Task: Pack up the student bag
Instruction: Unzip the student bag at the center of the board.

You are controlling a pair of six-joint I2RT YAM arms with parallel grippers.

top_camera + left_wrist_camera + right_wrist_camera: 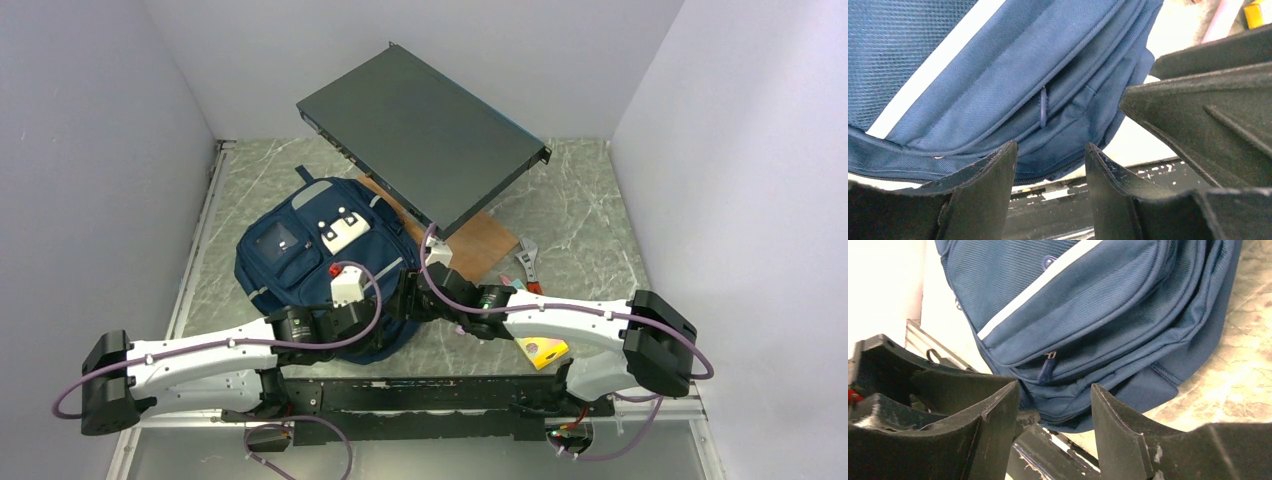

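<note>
High rear overview; twin wrist close-ups of bag (1073, 60)

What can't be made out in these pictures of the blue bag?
Top view: the student bag's near edge is hidden under the arms.
Top view: the wooden board is mostly hidden by the dark flat box.
Top view: the yellow thing, partly behind the right arm, is too small to name.
Wrist views: picture edges cut the bag off.

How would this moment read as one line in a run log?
student bag: lying face up | left claw: open, empty, at bag's edge | right claw: open, empty, at bag's edge | zip pull: untouched
</note>
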